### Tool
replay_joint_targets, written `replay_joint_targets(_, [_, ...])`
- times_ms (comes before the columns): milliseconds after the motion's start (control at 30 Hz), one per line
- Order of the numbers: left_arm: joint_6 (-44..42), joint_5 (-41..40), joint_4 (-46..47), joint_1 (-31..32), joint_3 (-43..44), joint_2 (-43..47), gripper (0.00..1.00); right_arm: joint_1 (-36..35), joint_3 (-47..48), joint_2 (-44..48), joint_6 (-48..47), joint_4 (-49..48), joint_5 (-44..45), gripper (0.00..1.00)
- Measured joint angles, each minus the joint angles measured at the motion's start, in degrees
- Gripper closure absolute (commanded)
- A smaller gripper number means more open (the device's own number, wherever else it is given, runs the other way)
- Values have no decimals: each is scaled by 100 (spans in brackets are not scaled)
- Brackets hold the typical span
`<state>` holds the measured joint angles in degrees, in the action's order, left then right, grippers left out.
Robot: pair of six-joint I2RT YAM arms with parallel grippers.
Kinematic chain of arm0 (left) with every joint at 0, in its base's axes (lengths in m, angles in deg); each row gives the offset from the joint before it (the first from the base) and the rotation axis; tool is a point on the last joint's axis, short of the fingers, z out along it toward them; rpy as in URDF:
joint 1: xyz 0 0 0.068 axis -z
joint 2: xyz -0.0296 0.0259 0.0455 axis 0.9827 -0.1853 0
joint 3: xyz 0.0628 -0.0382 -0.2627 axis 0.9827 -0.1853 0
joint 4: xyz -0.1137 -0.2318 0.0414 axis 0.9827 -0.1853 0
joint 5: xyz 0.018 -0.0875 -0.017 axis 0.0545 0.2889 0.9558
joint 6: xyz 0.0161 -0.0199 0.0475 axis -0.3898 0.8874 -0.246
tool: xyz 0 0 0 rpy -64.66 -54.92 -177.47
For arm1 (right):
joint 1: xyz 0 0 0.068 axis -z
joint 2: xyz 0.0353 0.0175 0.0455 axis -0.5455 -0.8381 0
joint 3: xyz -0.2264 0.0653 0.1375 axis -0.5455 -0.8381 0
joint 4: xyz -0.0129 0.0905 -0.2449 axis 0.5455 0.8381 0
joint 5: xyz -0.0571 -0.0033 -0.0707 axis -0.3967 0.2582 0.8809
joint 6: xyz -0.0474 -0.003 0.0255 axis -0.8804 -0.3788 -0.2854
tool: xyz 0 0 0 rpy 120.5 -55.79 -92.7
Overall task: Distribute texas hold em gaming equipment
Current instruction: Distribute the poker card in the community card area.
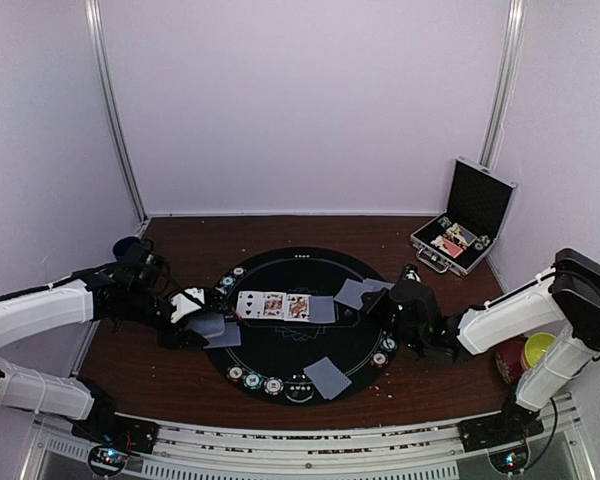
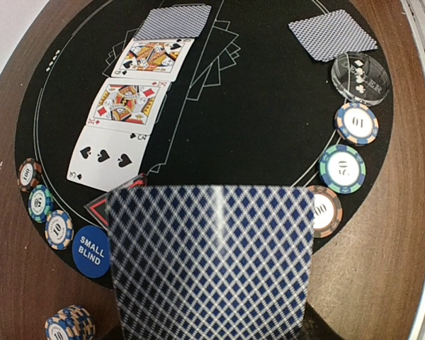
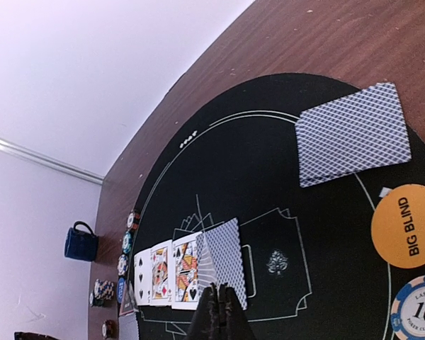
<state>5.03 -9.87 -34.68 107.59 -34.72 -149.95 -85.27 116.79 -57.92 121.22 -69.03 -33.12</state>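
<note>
— Which discs carry words?
— The blue disc (image 2: 91,250) says "SMALL BLIND" and the orange disc (image 3: 405,227) says "BIG BLIND".
— And the chips?
— One striped chip (image 3: 419,309) shows "10" and "POKER CLUB". A green-edged chip (image 2: 342,168) shows "50".

Matt black felt mat (image 2: 269,127) under me, dark wood counter (image 2: 393,283) with a dull, speckled finish, card (image 2: 212,262) I'm gripping smooth coated paper, face-up cards (image 2: 124,105) faintly glossy, chips (image 2: 342,168) hard plastic, clear glossy acrylic button (image 2: 361,76), case (image 1: 480,200) edged in bright metal.
</note>
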Motion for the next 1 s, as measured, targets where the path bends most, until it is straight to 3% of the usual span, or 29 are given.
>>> replay_joint_targets(400, [0,0,0,0,0,-2,46,0,-24,-621,586,-107,636,100])
replay_joint_targets(1000, [0,0,0,0,0,-2,46,11,442,-1069,586,175,879,95])
